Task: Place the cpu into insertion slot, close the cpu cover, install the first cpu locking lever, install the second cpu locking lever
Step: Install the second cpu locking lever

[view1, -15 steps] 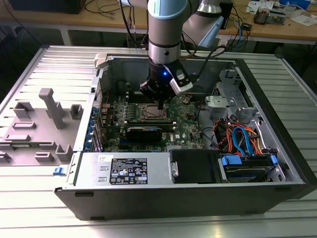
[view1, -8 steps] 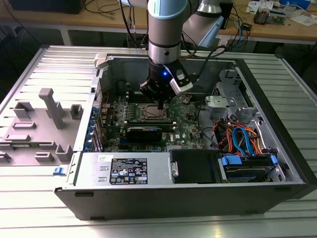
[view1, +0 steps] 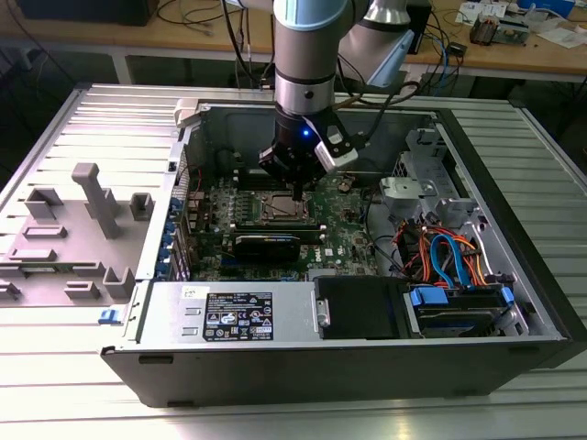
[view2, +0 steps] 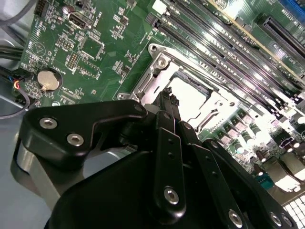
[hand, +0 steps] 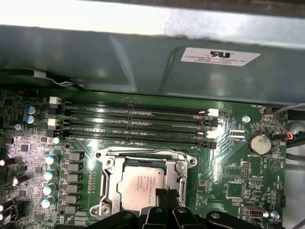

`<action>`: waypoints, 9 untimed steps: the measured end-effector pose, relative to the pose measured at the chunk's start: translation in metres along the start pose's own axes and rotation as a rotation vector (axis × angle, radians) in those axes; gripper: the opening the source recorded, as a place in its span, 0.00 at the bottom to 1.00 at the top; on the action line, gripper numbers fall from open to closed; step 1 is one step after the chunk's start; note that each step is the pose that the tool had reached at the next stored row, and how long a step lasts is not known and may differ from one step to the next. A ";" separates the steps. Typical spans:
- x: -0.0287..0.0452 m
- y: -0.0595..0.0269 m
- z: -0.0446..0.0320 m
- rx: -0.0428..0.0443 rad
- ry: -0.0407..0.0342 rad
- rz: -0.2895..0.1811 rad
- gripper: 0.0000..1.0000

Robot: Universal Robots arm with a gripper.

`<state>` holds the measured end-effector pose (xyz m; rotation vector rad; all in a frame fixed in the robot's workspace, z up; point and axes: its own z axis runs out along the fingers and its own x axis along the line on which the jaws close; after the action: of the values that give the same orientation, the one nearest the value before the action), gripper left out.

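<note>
Flat grey metallic square cpu (hand: 139,185) seated in silvery-rimmed insertion slot (hand: 106,161) mid green motherboard; thin silvery windowed cpu cover (hand: 180,164) lies shut around it.

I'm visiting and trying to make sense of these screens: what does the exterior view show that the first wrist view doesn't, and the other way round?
Exterior view alone: the whole open computer case, the arm reaching in, a grey tray at that view's left, coloured cables.

First wrist view alone: close detail, such as the round coin battery.

Both: the green board, the cpu seated in the insertion slot, and the hand just over it.
</note>
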<state>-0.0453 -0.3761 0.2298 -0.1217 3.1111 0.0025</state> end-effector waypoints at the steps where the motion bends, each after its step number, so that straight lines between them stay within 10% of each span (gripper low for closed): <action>1: 0.0001 -0.0015 -0.0001 0.0000 0.0001 0.000 0.11; 9: 0.0010 -0.0114 -0.0001 -0.0025 -0.0002 0.000 0.11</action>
<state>-0.0454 -0.3876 0.2298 -0.1213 3.1110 0.0063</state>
